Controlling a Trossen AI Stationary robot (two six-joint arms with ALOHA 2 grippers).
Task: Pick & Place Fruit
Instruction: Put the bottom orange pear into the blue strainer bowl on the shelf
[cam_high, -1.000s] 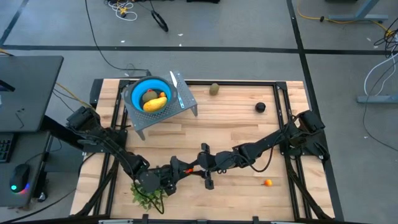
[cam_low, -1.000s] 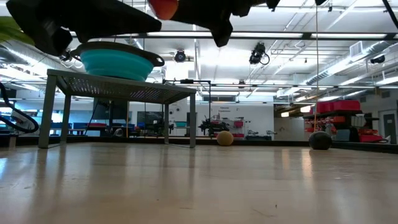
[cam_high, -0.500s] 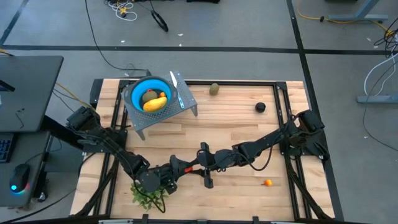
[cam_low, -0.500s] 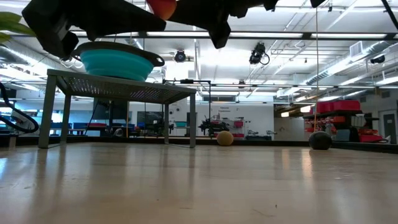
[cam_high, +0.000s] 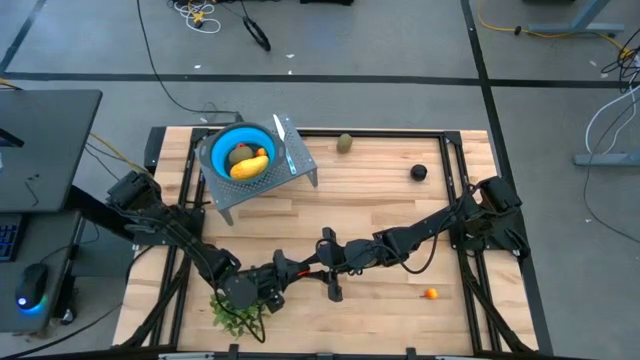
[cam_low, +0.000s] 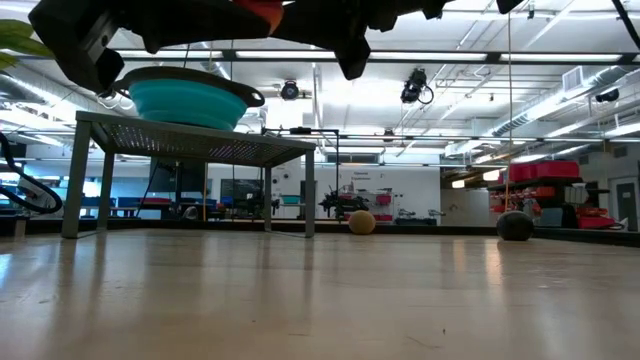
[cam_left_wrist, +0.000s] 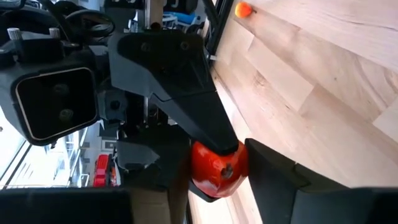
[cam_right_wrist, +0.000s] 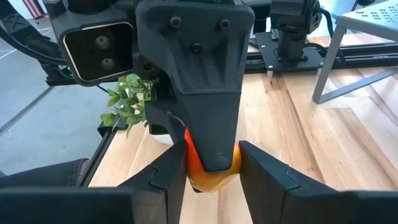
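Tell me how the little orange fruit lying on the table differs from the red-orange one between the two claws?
The small orange fruit lies alone on bare wood, untouched; the red-orange fruit hangs above the table, pinched where the left gripper and right gripper meet. The lone one is smaller. Both are rounded and warm-coloured.

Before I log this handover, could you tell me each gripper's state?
Left gripper: closing around the red-orange fruit.
Right gripper: shut on the same fruit.

Red-orange fruit (cam_left_wrist: 217, 169) is sitting mostly hidden between both tools' fingers; the low view's top edge is cutting it off. Left tool (cam_high: 296, 270) and right tool (cam_high: 312, 266) are overlapping from above, grip ownership unclear. Sprig (cam_high: 232, 315) partly under left arm.
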